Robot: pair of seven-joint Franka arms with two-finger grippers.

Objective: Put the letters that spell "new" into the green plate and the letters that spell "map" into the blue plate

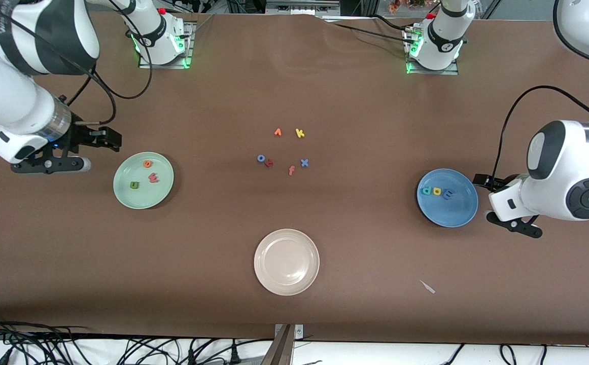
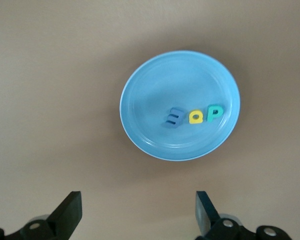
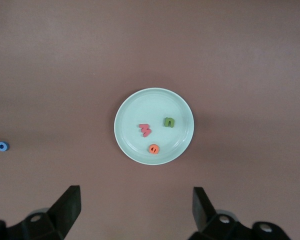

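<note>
Green plate [image 1: 143,180], toward the right arm's end of the table, holds n, e, w in the front view; blue plate [image 1: 447,197] holds m, a, p. Left wrist view: left gripper [image 2: 139,212] spread, empty. Right wrist view: right gripper [image 3: 136,210] spread, empty; task looks complete

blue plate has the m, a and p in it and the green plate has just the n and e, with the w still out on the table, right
Not quite. The blue plate does hold the m, a and p, but the w is already in the green plate with the n and e; the right wrist view shows all three.
</note>
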